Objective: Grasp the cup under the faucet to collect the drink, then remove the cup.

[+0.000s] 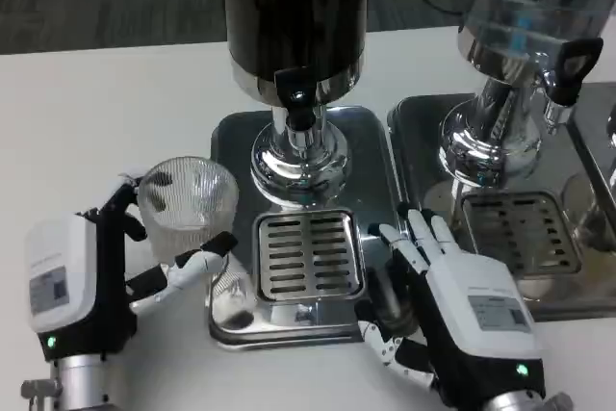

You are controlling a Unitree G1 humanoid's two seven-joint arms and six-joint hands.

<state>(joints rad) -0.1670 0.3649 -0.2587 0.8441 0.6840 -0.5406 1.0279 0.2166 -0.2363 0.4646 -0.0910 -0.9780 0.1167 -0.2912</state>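
Fingers (197, 265) of the left hand (72, 286) are wrapped round the cup (189, 204), thumb side in front, fingers behind; grip looks firm, cup tilted slightly toward the camera. Right hand (462, 315) holds nothing, fingers apart and stretched forward, lying on the table (77, 113) at the tray's right edge. Cup is clear ribbed glass, looks empty, held left of the grate (308, 254), over the tray (236, 137) rim, not yet under the faucet (298, 93). Judgement: step in hand is carrying the cup in under the spout. Do it well: level the cup first, slide right over the grate until its mouth sits straight below the black tap, keep it low enough to clear the chrome base (298, 156). Right hand then free for the lever. Second dispenser (520, 64) far right, unused.
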